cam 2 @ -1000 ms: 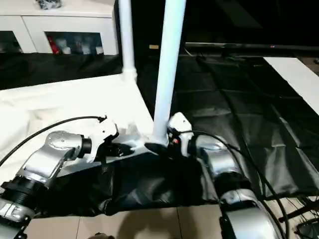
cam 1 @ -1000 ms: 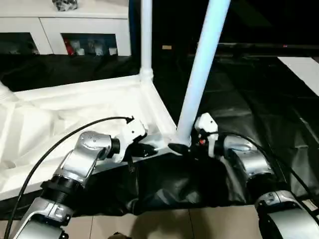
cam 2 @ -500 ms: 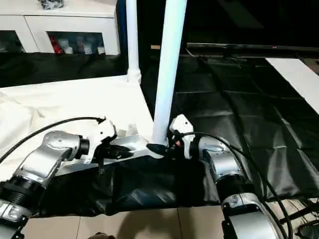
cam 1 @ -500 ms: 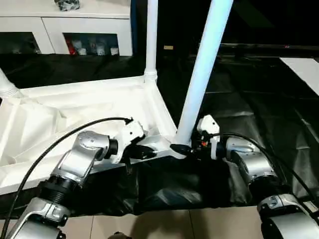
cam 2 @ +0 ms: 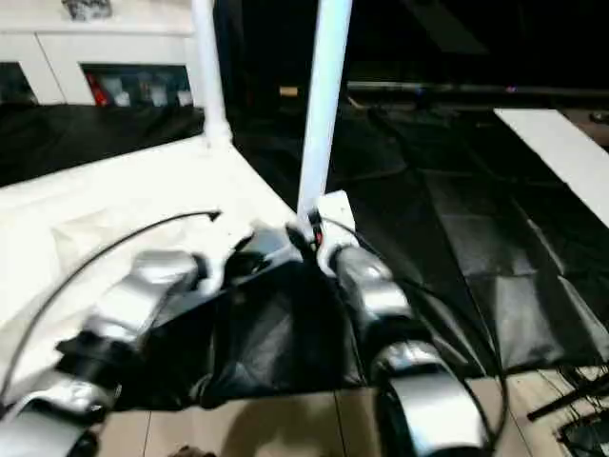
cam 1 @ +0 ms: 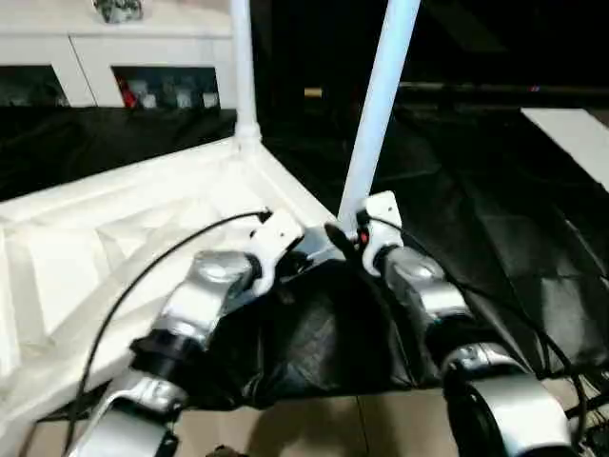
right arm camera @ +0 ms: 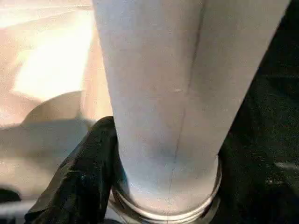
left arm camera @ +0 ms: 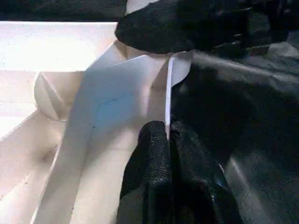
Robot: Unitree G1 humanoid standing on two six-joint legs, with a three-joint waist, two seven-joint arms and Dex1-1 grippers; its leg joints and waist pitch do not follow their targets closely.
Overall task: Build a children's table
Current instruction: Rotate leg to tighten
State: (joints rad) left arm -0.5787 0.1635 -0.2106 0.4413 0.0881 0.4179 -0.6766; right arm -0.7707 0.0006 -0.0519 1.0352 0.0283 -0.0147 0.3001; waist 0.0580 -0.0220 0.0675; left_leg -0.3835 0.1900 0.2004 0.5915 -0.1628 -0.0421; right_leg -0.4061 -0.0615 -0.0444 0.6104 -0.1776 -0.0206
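1. Change: compared with a second ago, both forearms lie closer together at the near corner of the top (cam 1: 114, 248), and the top itself has turned and moved with its far leg, while the background has shifted only slightly.
2. Right tool (cam 1: 344, 238): its black fingers (right arm camera: 77, 179) now wrap the base of the near leg (cam 1: 376, 105), gripping it just above the collar at the corner socket. A second ago they stood beside the leg's foot, wider apart.
3. Left tool (left arm camera: 169, 154): pinched shut on the thin rim of the top beside that socket, as before.
4. Meaning: judged from this, the near leg stands in its socket and is being seated or turned home while the rim is held.
5. Task's thing: the white top lies upside down on the black-covered table (cam 1: 495, 238), ribbed underside up. Two legs rise from it, the near one slightly tilted, the far leg (cam 1: 240, 67) upright at the back corner.
6. Behind stands a white cabinet (cam 1: 86, 57).
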